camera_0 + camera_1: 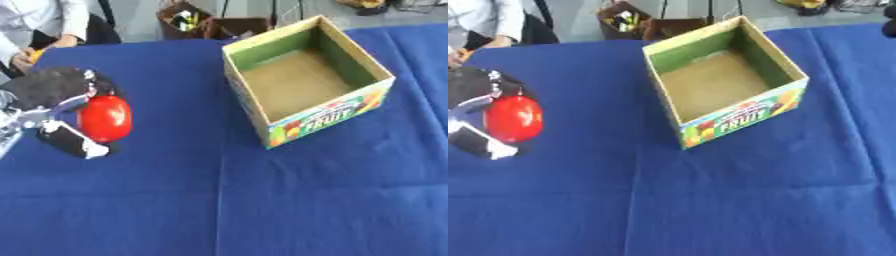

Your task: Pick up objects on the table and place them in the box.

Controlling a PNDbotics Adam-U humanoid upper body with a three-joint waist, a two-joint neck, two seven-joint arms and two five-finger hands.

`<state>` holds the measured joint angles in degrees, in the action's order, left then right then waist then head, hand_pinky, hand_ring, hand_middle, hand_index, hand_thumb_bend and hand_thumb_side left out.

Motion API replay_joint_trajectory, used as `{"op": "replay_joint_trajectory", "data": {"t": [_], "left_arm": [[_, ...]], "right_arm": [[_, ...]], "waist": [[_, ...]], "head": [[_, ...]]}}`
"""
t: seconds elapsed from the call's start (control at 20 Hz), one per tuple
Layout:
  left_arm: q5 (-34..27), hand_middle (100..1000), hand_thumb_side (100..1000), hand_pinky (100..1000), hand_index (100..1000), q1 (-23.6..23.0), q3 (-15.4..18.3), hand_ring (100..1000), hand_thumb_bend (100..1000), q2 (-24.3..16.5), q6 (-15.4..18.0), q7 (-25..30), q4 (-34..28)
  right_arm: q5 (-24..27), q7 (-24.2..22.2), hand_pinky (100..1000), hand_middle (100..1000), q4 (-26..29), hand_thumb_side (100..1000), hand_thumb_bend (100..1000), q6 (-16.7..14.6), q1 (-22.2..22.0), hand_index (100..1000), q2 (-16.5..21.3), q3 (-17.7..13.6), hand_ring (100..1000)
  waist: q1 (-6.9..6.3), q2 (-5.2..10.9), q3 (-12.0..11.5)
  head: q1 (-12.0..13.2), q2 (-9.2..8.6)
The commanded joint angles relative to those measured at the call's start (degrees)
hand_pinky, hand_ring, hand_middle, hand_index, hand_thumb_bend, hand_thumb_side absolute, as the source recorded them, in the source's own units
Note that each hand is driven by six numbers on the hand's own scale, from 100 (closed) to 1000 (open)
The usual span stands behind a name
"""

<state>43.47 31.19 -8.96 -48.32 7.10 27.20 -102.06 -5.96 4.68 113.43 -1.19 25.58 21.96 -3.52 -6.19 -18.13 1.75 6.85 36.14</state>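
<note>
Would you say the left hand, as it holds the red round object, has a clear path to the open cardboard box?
Probably yes: the left hand is curled round the red round object, and only bare blue tablecloth lies between it and the open-topped cardboard box.

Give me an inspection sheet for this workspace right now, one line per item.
Surface: table under a blue cloth, creased.
Job's things: red round object held at the table's left; open cardboard fruit box, empty inside, right of centre.
Clutter: nothing seen on the cloth.
Hands: left hand curled round the red object; right hand's tip just in view at the top right edge.
Cables: some on the floor beyond the far edge, at the right.
Surroundings: brown boxes on the floor beyond the far edge.
</note>
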Motion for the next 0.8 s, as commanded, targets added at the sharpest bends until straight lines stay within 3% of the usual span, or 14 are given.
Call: {"op": "replay_joint_trajectory", "data": {"t": [0.05,0.4,0.8], "left_arm": [[-0.52,448,326,100,622,4.54,0.36,337,100,-0.07,0.33,0.46,-0.21],[-0.41,436,328,100,615,17.64,-1.89,329,100,6.55,1.82,1.56,5.77],[4.21,425,328,100,607,28.22,-3.14,323,100,15.35,3.56,-0.54,16.11]], "right_arm": [[0.2,-0.08,712,506,1.16,650,202,-0.08,0.28,720,1.52,-0.09,761],[0.54,-0.74,712,505,1.16,650,202,-0.3,0.72,719,1.92,0.57,760],[0.88,-1.57,712,505,1.16,648,199,-0.57,1.79,719,1.96,1.26,760]], "waist": [[-0.15,1.4,0.23],[-1.23,1.83,2.16],[-2.57,1.39,4.91]], "head": [[0.09,0.54],[0.97,0.91],[2.42,0.2]]}}
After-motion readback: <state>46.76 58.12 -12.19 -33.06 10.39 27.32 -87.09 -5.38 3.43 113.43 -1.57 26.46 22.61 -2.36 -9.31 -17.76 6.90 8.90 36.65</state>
